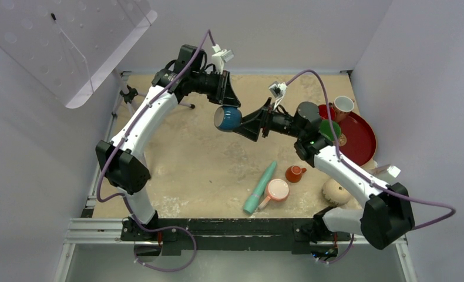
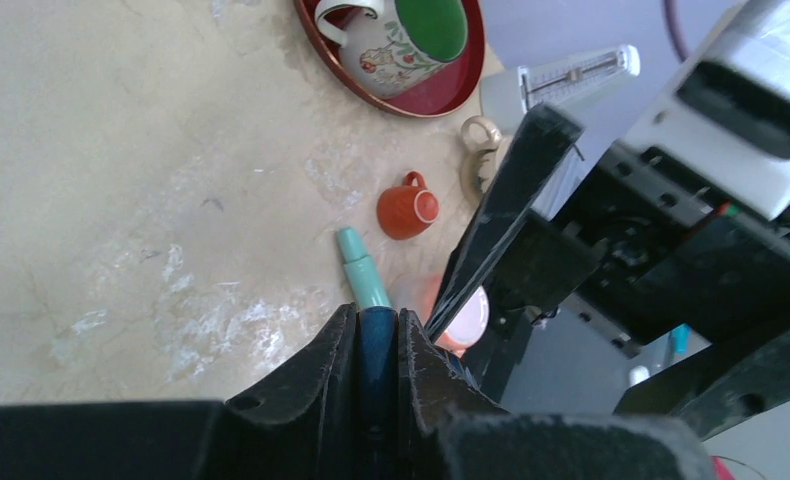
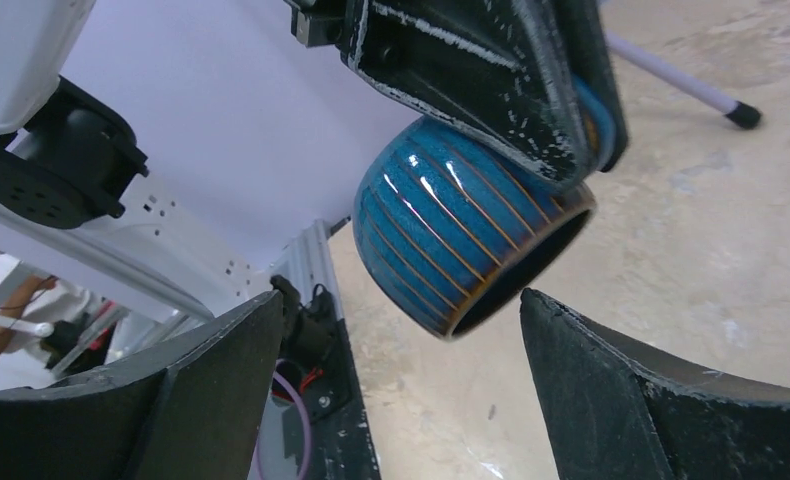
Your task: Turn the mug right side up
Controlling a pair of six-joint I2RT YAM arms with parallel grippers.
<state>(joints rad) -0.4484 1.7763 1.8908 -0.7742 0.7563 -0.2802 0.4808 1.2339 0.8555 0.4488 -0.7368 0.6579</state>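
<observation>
The mug [image 1: 336, 191] is the blue striped cup in my left gripper; part of it shows in the left wrist view [image 2: 467, 170]. Only my left gripper touches it. My left gripper [image 1: 227, 104] is shut on the handle of the blue striped cup [image 1: 227, 118], held in the air above the table's middle, mouth tilted down and sideways. Its handle sits between the fingers in the left wrist view [image 2: 378, 350]. My right gripper [image 1: 247, 124] is open, its jaws either side of and just below the blue cup [image 3: 451, 230], not touching it.
A red tray [image 1: 362, 141] at the right holds a floral white mug with green inside [image 2: 411, 40] and another white mug [image 1: 343, 106]. A small orange cup [image 1: 295, 173], a teal tube [image 1: 260, 188] and a pale mug with pink inside [image 1: 276, 191] lie near the front.
</observation>
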